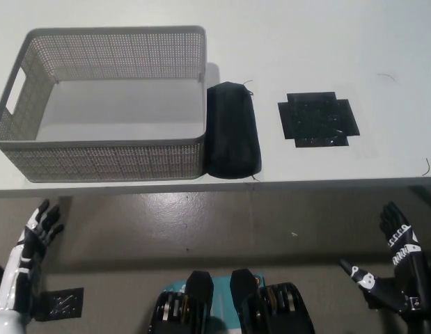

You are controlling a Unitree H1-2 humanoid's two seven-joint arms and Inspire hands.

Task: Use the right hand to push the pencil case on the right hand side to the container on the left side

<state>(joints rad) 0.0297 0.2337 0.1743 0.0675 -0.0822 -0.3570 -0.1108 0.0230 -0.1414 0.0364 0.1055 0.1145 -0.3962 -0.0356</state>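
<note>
black fabric pencil case (232, 130) touching mesh basket (104, 149): likely soft, light; best pushed along its long right side. right hand (396, 268) open, empty; left hand (30, 240) open, moving.

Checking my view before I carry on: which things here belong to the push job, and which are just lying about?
Belongs to the job:
- black pencil case, lying against the basket's right wall
- grey mesh basket, the container
- right hand, open, low off the table

Just lying about:
- black cross-shaped mat on the white table
- left hand, open, moving at lower left
</note>
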